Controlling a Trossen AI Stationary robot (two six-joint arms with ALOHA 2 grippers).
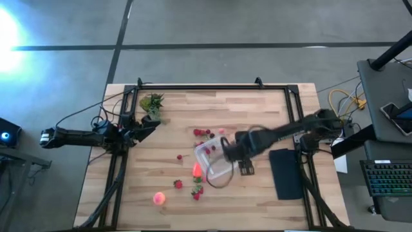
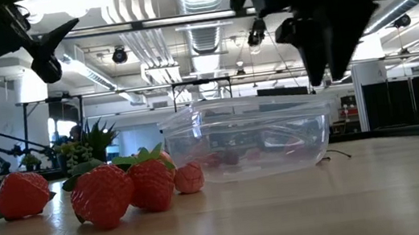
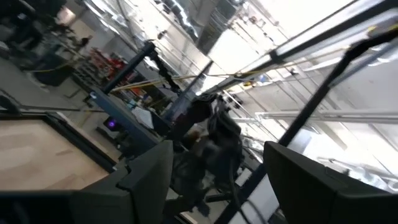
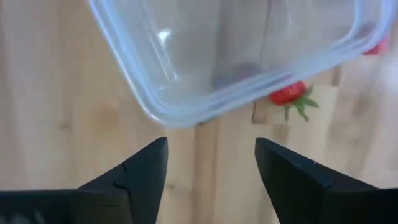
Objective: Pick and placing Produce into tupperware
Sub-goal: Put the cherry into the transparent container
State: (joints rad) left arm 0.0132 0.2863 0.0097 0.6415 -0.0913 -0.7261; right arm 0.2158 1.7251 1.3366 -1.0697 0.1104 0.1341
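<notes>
- Right gripper [image 4: 210, 163] hangs over the table with fingers spread and nothing in them, pointing down – looks lined up for a grab.
- Tub [image 4: 230, 56] sits just past its fingertips, not touching.
- Strawberries [image 2: 130, 189] lie loose beside the tub.
- Left gripper [image 1: 149, 125] waits open near the leafy clump [image 1: 152, 101].

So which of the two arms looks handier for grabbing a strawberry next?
Probably the right. The right gripper hangs open just beside the tupperware, with strawberries scattered close by. The left gripper waits at the table's far left edge near the leafy clump, away from the fruit.
</notes>
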